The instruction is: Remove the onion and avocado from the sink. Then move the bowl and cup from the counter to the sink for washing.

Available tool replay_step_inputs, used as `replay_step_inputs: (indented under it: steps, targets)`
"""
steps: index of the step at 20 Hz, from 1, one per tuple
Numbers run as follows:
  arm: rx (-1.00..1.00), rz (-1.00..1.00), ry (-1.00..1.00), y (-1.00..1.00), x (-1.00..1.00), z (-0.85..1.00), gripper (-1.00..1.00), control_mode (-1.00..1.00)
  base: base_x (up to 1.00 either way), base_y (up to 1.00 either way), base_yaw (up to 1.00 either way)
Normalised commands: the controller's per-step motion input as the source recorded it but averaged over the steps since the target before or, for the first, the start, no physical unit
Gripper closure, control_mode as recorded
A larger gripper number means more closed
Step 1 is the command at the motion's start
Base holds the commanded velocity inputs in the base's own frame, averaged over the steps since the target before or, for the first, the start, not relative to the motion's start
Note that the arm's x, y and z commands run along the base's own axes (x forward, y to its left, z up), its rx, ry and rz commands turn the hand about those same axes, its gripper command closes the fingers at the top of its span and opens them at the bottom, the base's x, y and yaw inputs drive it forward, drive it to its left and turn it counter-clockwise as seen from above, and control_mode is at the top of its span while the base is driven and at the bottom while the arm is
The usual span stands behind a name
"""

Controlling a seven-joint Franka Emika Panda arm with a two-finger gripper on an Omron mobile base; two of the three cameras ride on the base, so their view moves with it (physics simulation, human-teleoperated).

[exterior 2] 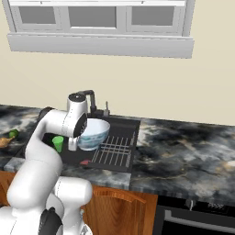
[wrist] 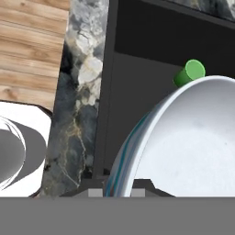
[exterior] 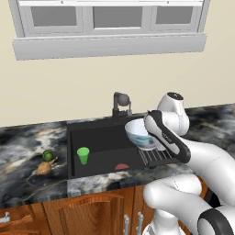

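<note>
Bowl's riding over the sink, pinched by its rim

Jaws nearly closed on the bowl (wrist: 183, 147) rim at 6 o'clock in the hand view; gripper (wrist: 120, 192) holds it tilted above the sink (exterior: 98, 133). Looks rigid, slick, breakable, so rim's the only handle. Cup (exterior: 83, 155) sits at 2 o'clock.

arm (exterior: 193, 160) bent forward, end effector (wrist: 117, 188) pinched nearly closed on a rim.
</note>
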Motion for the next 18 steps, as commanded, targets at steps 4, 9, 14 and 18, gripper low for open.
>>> replay_step_inputs:
  steps: [4, 9, 14, 18]
  targets:
    - [0.01, 0.0, 0.0, 0.25, 0.0, 0.0, 1.0, -1.0, 0.0, 0.0, 0.0]
    - [0.0, 0.0, 0.0, 0.28, 0.0, 0.0, 1.0, -1.0, 0.0, 0.0, 0.0]
    - [0.0, 0.0, 0.0, 0.3, 0.0, 0.0, 1.0, -1.0, 0.0, 0.0, 0.0]
    - [0.0, 0.0, 0.0, 0.32, 0.0, 0.0, 1.0, -1.0, 0.0, 0.0, 0.0]
